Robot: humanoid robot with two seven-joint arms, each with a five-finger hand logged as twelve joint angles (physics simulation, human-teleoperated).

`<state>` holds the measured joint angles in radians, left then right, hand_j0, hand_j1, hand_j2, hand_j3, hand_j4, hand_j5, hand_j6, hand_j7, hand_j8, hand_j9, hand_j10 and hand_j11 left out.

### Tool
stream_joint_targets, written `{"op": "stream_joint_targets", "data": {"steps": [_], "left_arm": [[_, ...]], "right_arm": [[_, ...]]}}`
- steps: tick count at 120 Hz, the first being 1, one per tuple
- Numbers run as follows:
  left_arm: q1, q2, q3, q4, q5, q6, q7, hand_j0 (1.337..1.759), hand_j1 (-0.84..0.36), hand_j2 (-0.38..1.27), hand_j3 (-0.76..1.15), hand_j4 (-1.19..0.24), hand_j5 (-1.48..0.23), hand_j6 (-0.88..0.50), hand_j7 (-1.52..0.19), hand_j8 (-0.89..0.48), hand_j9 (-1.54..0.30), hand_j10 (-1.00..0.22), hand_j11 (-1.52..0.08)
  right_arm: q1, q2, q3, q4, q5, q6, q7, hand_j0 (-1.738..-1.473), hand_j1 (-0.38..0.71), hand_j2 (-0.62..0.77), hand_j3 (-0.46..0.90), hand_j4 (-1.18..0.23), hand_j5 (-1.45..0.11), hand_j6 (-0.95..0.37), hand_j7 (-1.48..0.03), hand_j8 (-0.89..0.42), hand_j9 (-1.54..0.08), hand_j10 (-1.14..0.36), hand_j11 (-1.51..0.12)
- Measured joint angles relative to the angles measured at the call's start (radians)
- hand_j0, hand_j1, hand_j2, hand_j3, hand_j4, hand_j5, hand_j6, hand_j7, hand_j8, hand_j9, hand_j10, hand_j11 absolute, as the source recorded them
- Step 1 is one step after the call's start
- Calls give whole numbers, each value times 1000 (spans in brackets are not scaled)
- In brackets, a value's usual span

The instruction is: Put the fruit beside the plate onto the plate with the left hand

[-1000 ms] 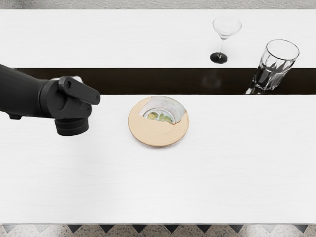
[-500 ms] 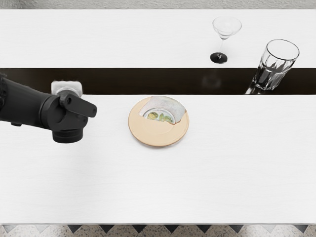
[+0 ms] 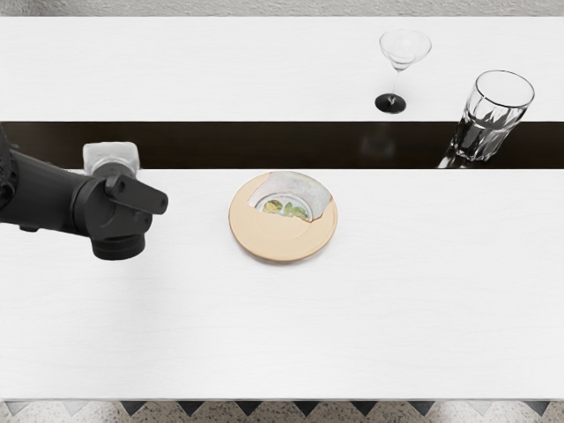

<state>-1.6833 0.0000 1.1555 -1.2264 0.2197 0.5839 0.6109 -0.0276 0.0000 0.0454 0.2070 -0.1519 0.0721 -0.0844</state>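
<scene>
One black left hand point(image 3: 119, 216) hovers over the white table point(image 3: 352, 308), well left of the tan round plate point(image 3: 273, 244). Whether it is open, closed or gripping cannot be told. A pale whitish blocky piece point(image 3: 109, 157) shows just behind it at the table's far edge, off the plate. A pale patch with green bits point(image 3: 287, 198) is printed on the plate. A clear stemmed cocktail glass point(image 3: 403, 66) and a clear faceted tumbler point(image 3: 492, 115) stand far right.

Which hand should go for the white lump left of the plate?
Left. The left hand is close by the white lump, on the left side of the plate. The right arm is not in view at all.
</scene>
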Motion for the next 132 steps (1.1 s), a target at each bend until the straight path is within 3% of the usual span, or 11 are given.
{"op": "stream_joint_targets", "data": {"steps": [52,75,102,132], "left_arm": [[27,0,0,4,-1,23,0,1658,2,59,0,-291,-377,-291,-377,-291,-377,-291,-377],[47,0,-17,62,-3,24,0,1658,4,59,0,-289,-375,-290,-375,-290,-375,-289,-375],[69,0,-55,76,10,23,2,1658,-24,-1,0,-286,-378,-287,-376,-288,-375,-289,-373],[88,0,-87,95,11,20,1,1658,-55,54,0,-328,-431,-329,-430,-330,-429,-330,-427]], "right_arm": [[0,0,0,0,0,0,0,-1658,-327,-4,0,-19,-24,-19,-24,-19,-24,-19,-24],[0,0,0,0,0,0,0,-1658,-327,-4,0,-19,-24,-19,-24,-19,-24,-19,-24],[0,0,0,0,0,0,0,-1658,-327,-4,0,-19,-24,-19,-24,-19,-24,-19,-24],[0,0,1,0,0,0,0,-1658,-327,-4,0,-19,-24,-19,-24,-19,-24,-19,-24]]}}
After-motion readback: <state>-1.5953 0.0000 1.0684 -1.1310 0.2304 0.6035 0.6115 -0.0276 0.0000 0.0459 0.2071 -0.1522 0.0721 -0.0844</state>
